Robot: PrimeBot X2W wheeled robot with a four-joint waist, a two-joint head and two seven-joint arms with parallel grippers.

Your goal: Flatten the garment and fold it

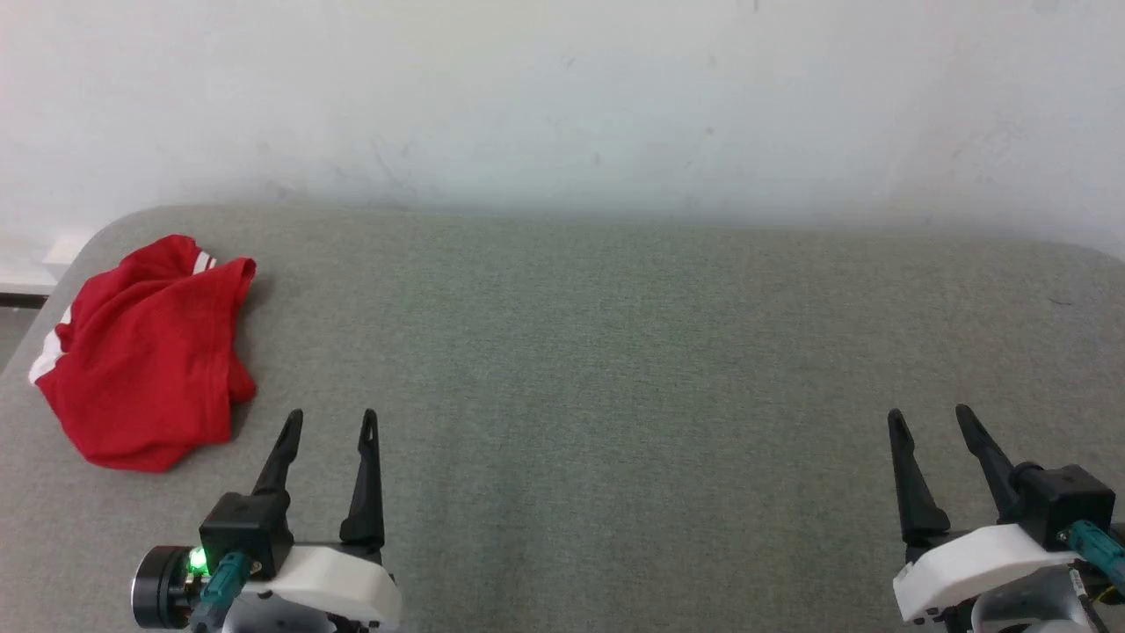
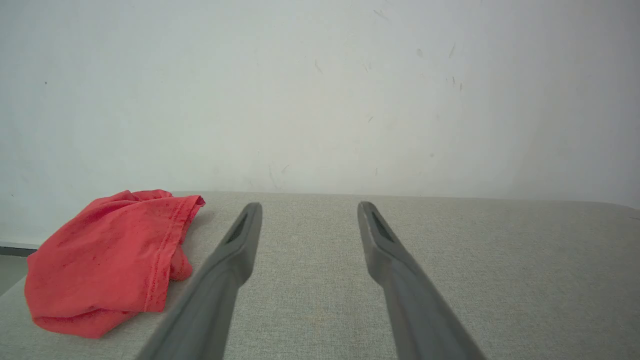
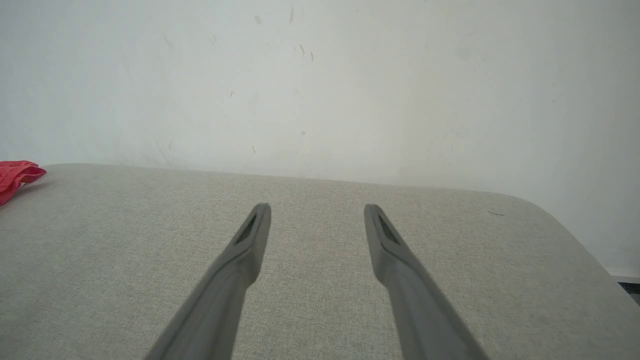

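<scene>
The garment (image 1: 145, 352) is a red T-shirt with white trim, crumpled in a heap at the far left of the grey table, close to its left edge. In the left wrist view the garment (image 2: 105, 255) lies to the left of my fingers, and a scrap of the garment (image 3: 15, 177) shows at the left edge of the right wrist view. My left gripper (image 1: 332, 422) is open and empty, just right of the heap and nearer me. At the lower right my right gripper (image 1: 927, 418) is open and empty, far from the cloth.
The grey fabric-covered table (image 1: 615, 369) has rounded corners and runs back to a white wall (image 1: 562, 105). Between the two grippers the surface is bare. The table's left edge drops to the floor right beside the heap.
</scene>
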